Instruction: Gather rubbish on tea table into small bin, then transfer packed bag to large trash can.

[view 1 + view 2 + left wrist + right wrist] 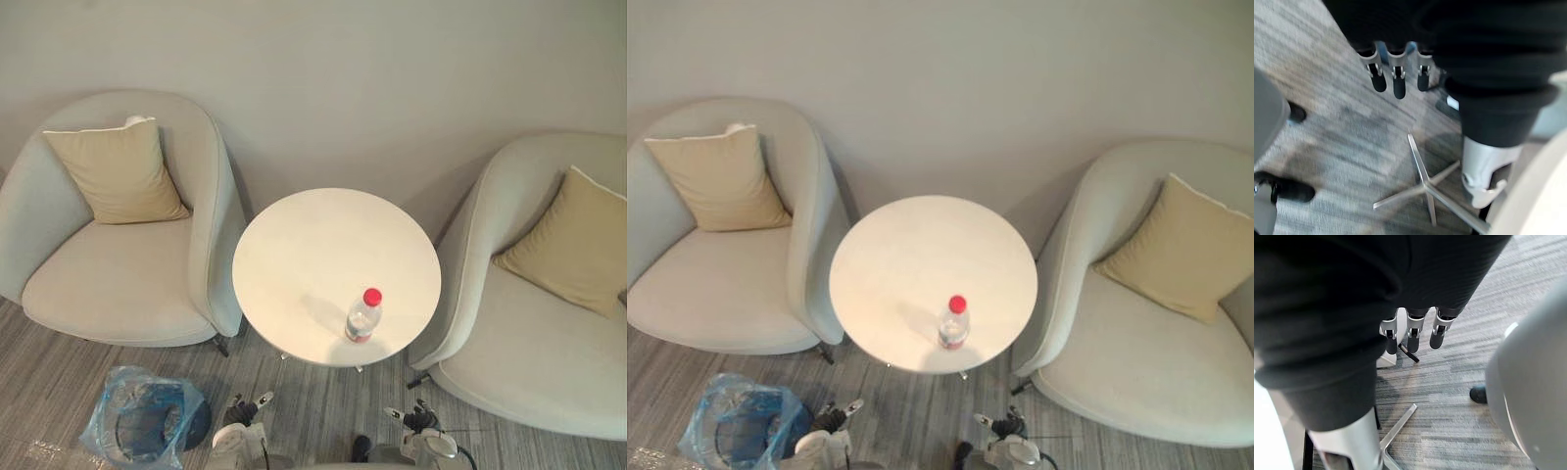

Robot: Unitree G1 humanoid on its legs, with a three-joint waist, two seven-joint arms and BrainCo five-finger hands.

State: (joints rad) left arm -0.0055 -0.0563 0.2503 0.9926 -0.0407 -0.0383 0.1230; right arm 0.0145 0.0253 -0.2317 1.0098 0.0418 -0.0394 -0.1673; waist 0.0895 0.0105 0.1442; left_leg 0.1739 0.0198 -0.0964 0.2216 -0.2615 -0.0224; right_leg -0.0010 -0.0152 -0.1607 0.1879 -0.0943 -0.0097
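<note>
A clear plastic bottle (363, 318) with a red cap stands upright on the round white tea table (313, 255), near its front edge. On the floor to the table's lower left is the small bin (142, 423), lined with a blue plastic bag. My left hand (242, 411) hangs low in front of the table, between bin and table; its fingers (1397, 83) are straight and hold nothing. Below the table's front right edge is my right hand (419, 421), whose fingers (1411, 335) are also straight and empty.
A grey armchair (118, 284) with a tan cushion (120, 171) stands left of the table, and another armchair (529, 343) with a cushion (578, 245) stands right. The table's metal star base (1425, 188) rests on grey striped floor. A plain wall runs behind.
</note>
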